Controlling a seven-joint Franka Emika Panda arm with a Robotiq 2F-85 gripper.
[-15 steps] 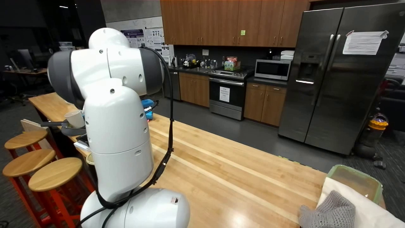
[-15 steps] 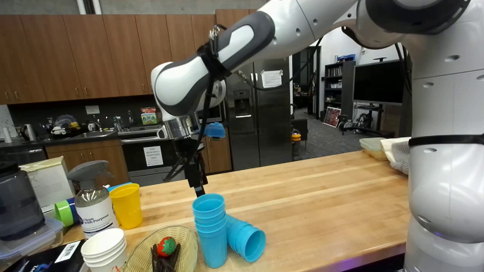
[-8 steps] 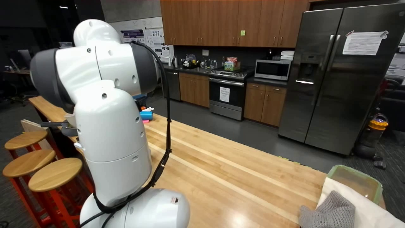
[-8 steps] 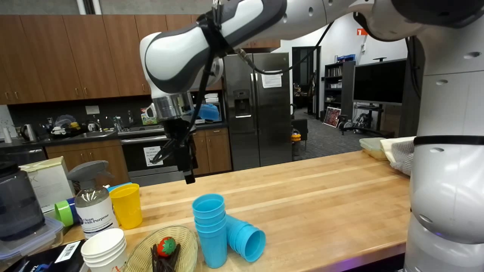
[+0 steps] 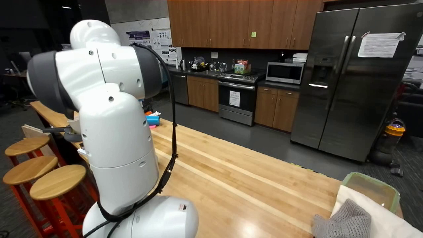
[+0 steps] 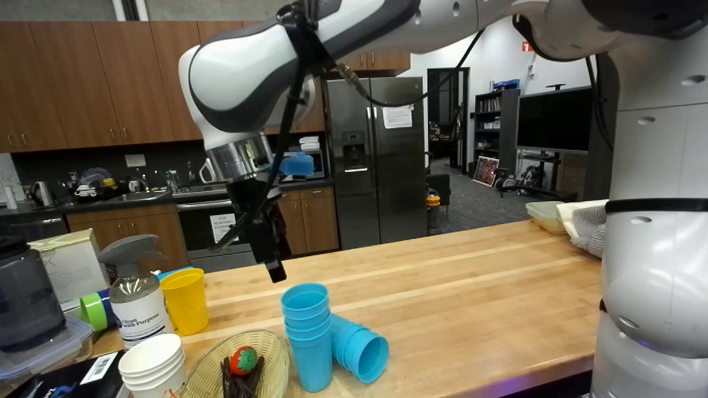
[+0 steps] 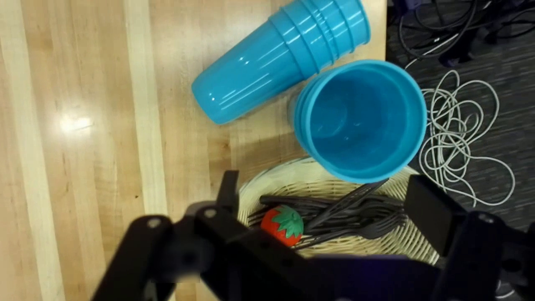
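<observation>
Our gripper hangs released in the wrist view, fingers spread wide; between them we see a basket with forks and a strawberry. At one o'clock from the gripper stands a stack of blue cups, and at eleven lies another stack. In an exterior view we find the stack of blue cups at five o'clock from the gripper, a yellow cup at eight. In an exterior view our arm hides most of the gripper; a grey cloth lies at four o'clock.

Wrist view looks down; both exterior views share the fridge.
</observation>
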